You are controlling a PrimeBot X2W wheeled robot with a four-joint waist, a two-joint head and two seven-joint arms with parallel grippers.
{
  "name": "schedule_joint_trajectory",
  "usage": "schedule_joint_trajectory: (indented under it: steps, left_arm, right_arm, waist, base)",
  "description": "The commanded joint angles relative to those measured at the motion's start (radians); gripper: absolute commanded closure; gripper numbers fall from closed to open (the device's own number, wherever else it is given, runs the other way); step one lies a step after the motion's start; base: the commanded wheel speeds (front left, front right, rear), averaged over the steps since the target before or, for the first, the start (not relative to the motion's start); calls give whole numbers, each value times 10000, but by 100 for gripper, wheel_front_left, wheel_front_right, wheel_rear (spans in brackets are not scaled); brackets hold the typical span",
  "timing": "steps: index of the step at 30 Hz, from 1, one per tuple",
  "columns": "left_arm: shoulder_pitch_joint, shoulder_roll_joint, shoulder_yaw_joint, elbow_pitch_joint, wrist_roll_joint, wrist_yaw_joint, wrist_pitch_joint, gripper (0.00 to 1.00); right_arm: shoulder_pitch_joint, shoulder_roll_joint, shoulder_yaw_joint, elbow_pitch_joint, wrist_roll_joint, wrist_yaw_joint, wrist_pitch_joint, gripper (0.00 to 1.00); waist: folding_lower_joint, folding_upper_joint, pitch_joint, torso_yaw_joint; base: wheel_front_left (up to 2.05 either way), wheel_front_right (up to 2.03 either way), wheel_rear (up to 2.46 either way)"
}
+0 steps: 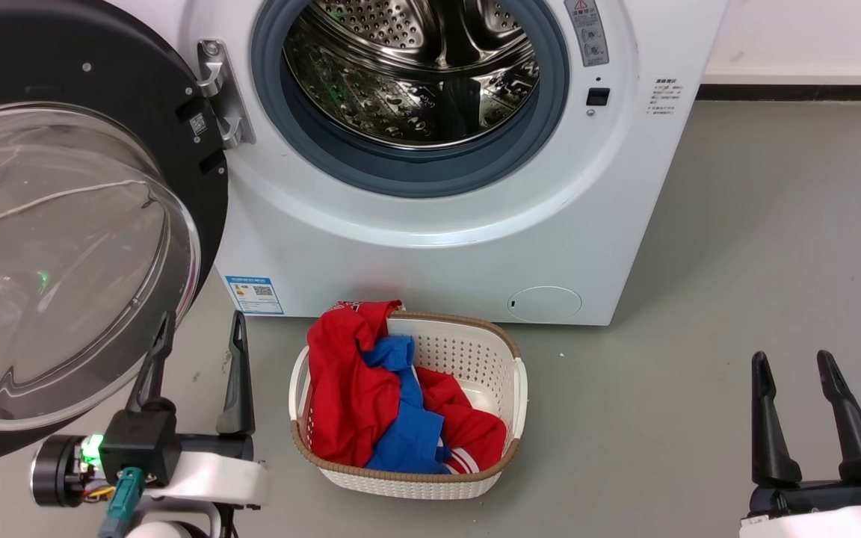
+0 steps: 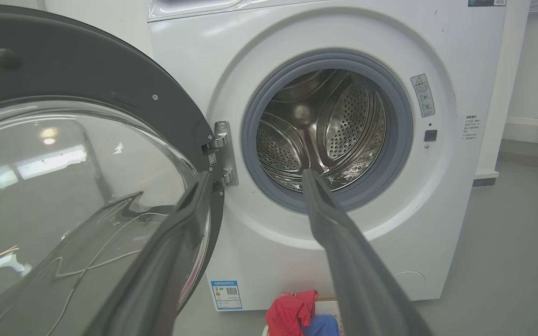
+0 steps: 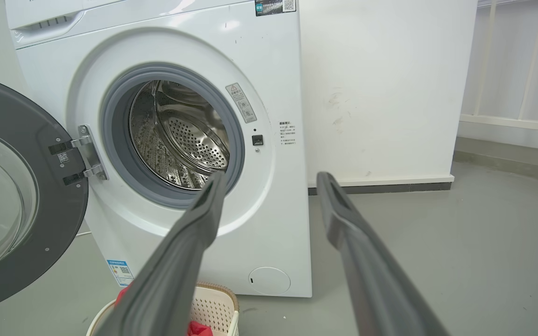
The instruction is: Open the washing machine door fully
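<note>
Your left gripper (image 1: 201,332) stood open and empty, one finger close against the lower rim of the washing machine door (image 1: 113,63), which hung wide open, left of the drum mouth (image 1: 415,161). Your right gripper (image 1: 793,370) gaped empty too.

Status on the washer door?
Washing machine door wide open. Left hand open by its edge; right hand open. Laundry basket below drum mouth, clear of door.

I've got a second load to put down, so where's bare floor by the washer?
Bare grey floor lies between the white perforated laundry basket and the right pincer, and further right of the white washing machine towards the wall. Crowded on the left: the round glossy black door stands open right by the left pincer and basket.
</note>
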State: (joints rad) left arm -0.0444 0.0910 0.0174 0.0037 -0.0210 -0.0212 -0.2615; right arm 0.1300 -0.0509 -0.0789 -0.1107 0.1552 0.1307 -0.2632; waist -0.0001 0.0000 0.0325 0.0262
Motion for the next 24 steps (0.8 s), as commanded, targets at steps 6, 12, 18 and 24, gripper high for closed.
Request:
schedule_joint_trajectory:
  steps: [6, 12, 18, 24]
  left_arm:
    - [488, -170, -144, -45, -8, 387, -38, 0]
    - [793, -262, -228, 448, -283, 453, -40, 0]
    - [902, -329, -284, 638, -411, 558, -41, 0]
    - [1021, -369, -347, 825, -456, 516, -41, 0]
  right_arm:
    - [165, 14, 57, 82, 15, 2, -21, 0]
    - [313, 15, 95, 396, 82, 2, -21, 0]
    - [376, 15, 130, 481, 152, 2, -21, 0]
    - [439, 15, 158, 535, 197, 2, -21, 0]
  waist:
    - [1, 0, -13, 2]
    - [1, 0, -56, 71]
    - [1, 0, -45, 101]
    - [1, 0, -74, 82]
  base:
    - [0, 0, 0]
    - [0, 0, 0]
    - [0, 0, 0]
    - [0, 0, 0]
